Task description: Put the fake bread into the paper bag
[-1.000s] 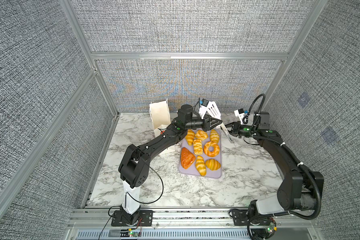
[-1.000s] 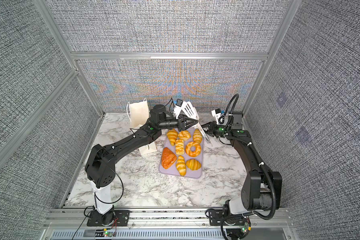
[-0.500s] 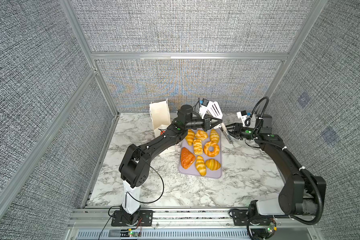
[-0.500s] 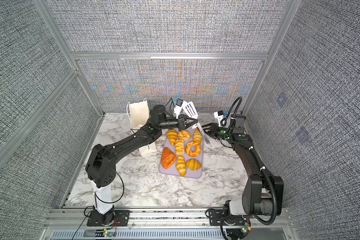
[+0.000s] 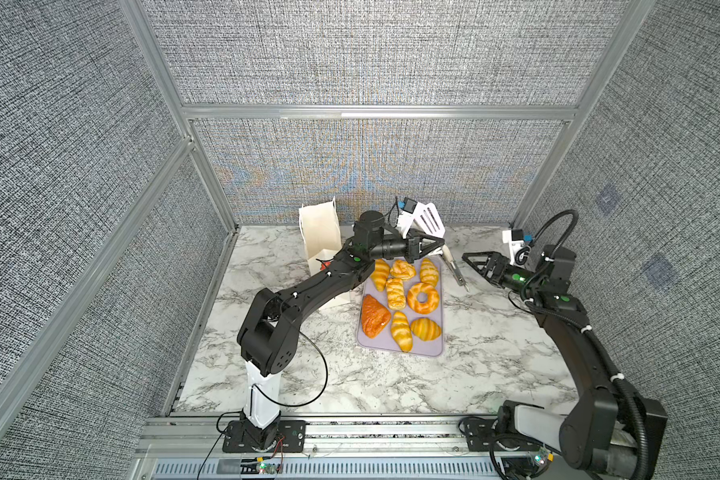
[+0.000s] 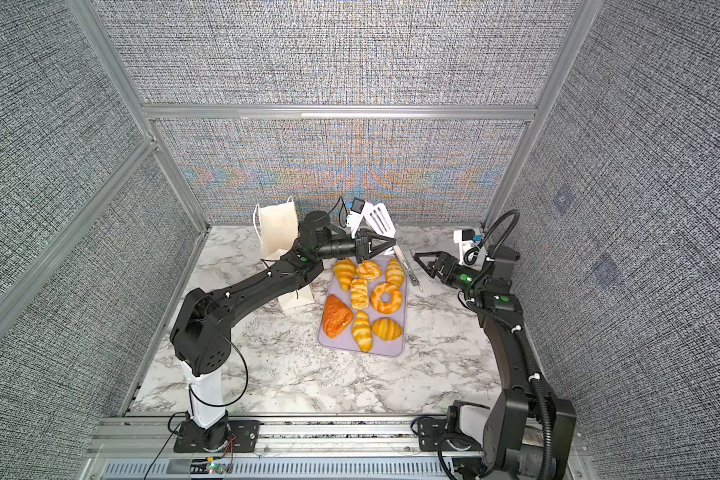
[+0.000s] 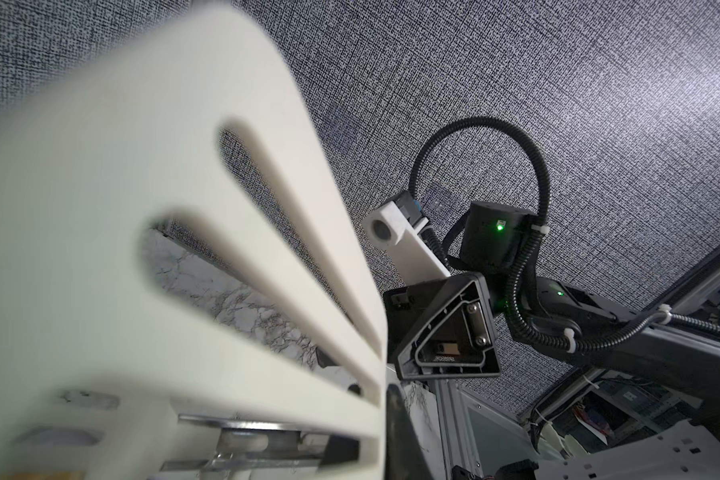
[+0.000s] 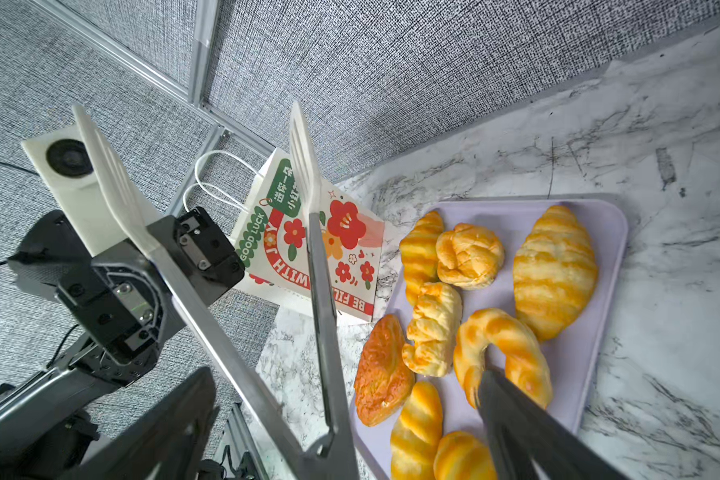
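Several golden pieces of fake bread (image 5: 395, 291) (image 6: 359, 293) (image 8: 553, 270) lie on a lilac tray (image 5: 437, 353). The white paper bag (image 5: 321, 237) (image 6: 277, 232) (image 8: 308, 249) stands behind my left arm, its flower print showing in the right wrist view. My left gripper (image 5: 439, 243) (image 6: 391, 245) is shut on one arm of white-headed metal tongs (image 5: 427, 216) (image 7: 184, 249) (image 8: 321, 311), held above the tray's far edge. My right gripper (image 5: 470, 262) (image 6: 420, 264) (image 8: 346, 374) is open, with the tongs' hinge end between its spread fingers and touching neither.
Grey fabric walls on aluminium posts close in the marble table (image 5: 495, 353) at the back and on both sides. The bag stands near the back left corner. My left arm stretches over the table between the bag and the tray.
My right gripper has opened, let go of the tongs' handle and drawn back to the right. The left gripper has closed fully on the tongs.
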`<state>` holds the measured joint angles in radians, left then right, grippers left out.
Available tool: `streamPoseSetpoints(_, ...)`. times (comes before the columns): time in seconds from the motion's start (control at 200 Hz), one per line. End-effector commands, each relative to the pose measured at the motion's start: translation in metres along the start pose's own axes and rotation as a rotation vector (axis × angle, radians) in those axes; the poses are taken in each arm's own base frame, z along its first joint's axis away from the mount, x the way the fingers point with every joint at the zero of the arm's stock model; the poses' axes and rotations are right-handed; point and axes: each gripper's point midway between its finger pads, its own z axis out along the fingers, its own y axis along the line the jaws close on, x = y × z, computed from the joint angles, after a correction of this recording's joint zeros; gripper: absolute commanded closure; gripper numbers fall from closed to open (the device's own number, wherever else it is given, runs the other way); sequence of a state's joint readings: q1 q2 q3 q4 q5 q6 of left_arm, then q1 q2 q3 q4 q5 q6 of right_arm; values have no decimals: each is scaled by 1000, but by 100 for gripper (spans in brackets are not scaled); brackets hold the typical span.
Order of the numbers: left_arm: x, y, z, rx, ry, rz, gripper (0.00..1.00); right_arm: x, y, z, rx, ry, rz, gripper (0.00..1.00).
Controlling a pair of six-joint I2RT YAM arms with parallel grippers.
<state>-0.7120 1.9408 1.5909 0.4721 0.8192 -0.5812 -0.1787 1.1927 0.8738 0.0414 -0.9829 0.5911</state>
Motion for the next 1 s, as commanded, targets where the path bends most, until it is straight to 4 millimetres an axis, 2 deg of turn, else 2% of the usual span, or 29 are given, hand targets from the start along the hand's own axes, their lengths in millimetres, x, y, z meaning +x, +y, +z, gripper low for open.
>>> streamPoseSetpoints(0.0,-14,-17,-2,56,-36,57,89,-7,24,-4,-114,-26,-54,1)
streamPoseSetpoints(0.275,-10,-21,5,75,-23,54,90,1,45,-8,-242,-34,-78,1)
streamPoseSetpoints(0.61,-11,-29,15,105,-18,61,90,16,49,4,-263,-2,-93,2)
streamPoseSetpoints(0.996,-4,-44,21,153,-2,58,90,9,54,10,-289,-25,-102,3)
